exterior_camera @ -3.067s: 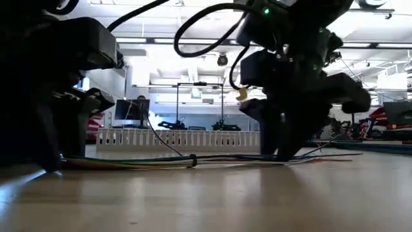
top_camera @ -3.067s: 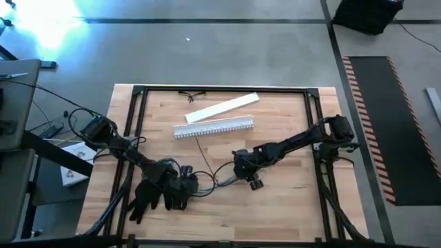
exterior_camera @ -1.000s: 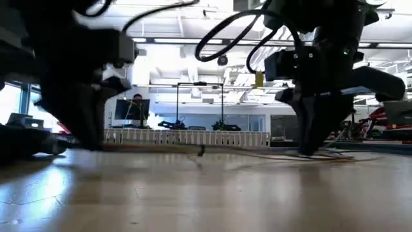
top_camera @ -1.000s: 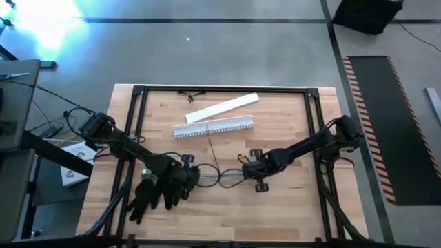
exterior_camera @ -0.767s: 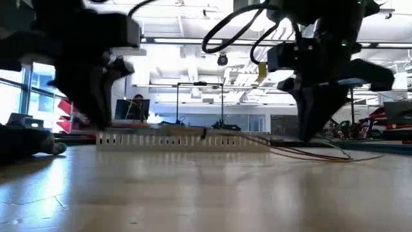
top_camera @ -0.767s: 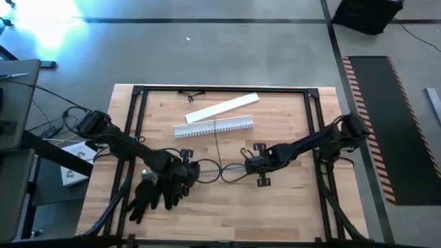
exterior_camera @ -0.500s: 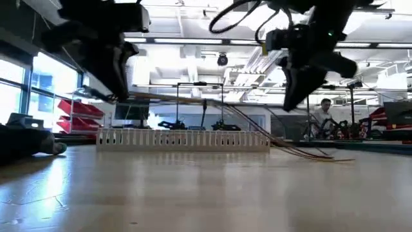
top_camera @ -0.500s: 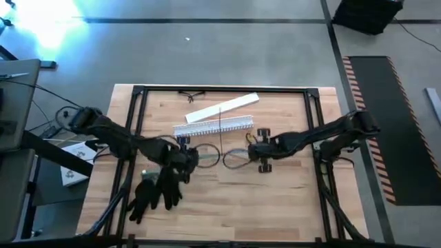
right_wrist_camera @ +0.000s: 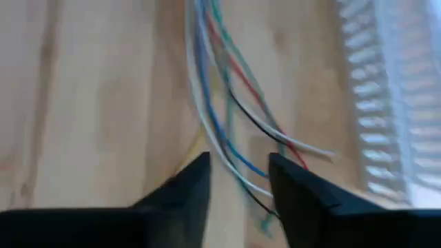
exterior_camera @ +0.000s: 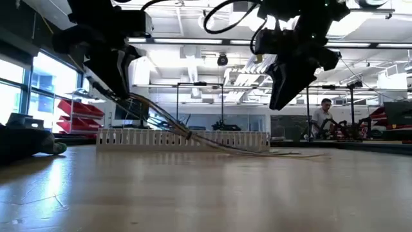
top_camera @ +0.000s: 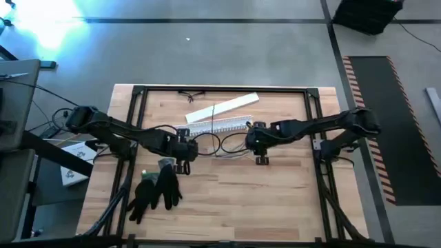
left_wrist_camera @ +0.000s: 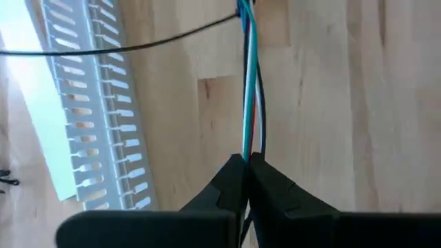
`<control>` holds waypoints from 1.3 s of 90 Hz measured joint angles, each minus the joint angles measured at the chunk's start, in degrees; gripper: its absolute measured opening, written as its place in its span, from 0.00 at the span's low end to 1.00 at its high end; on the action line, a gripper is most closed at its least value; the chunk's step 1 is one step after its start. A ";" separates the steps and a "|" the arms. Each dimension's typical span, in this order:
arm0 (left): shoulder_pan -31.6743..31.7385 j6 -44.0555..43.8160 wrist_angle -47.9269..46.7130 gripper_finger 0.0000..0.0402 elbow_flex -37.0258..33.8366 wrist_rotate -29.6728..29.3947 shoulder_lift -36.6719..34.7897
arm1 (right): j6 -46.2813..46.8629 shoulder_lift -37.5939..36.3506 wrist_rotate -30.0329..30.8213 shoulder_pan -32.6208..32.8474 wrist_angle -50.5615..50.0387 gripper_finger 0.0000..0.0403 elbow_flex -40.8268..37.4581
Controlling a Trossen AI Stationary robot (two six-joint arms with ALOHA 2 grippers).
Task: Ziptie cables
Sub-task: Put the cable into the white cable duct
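Left hand (left_wrist_camera: pixel 246 165) is clamped tight on the cables (left_wrist_camera: pixel 249 83) near the slotted channel (top_camera: pixel 213 127), right hand (right_wrist_camera: pixel 238 169) hangs open around their loose ends, so they'll probably splay if it closes off-center.

The high view is evenly lit, with a strong blue-white glare blooming on the floor (top_camera: pixel 48 24) at the upper left of the frame. In the low view, bright ceiling lights (exterior_camera: pixel 193 40) and windows (exterior_camera: pixel 26 84) at the left backlight the scene, leaving the arms as near-black silhouettes; the near table (exterior_camera: pixel 206 200) is soft and glossy. The left wrist view is bright and sharp. The right wrist view is smeared by motion blur, its wires (right_wrist_camera: pixel 227 117) streaked.
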 joint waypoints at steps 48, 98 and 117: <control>-0.64 -2.77 0.37 0.00 0.09 0.91 -0.02 | -7.01 21.70 -5.54 -1.07 35.48 0.64 0.13; -2.95 -7.42 -7.55 0.00 3.43 -5.80 -0.74 | -5.73 18.74 1.53 0.02 21.16 0.02 0.17; -1.25 -3.81 -7.60 0.00 4.03 -9.20 -0.92 | -8.76 6.01 15.11 -0.45 9.65 0.00 0.29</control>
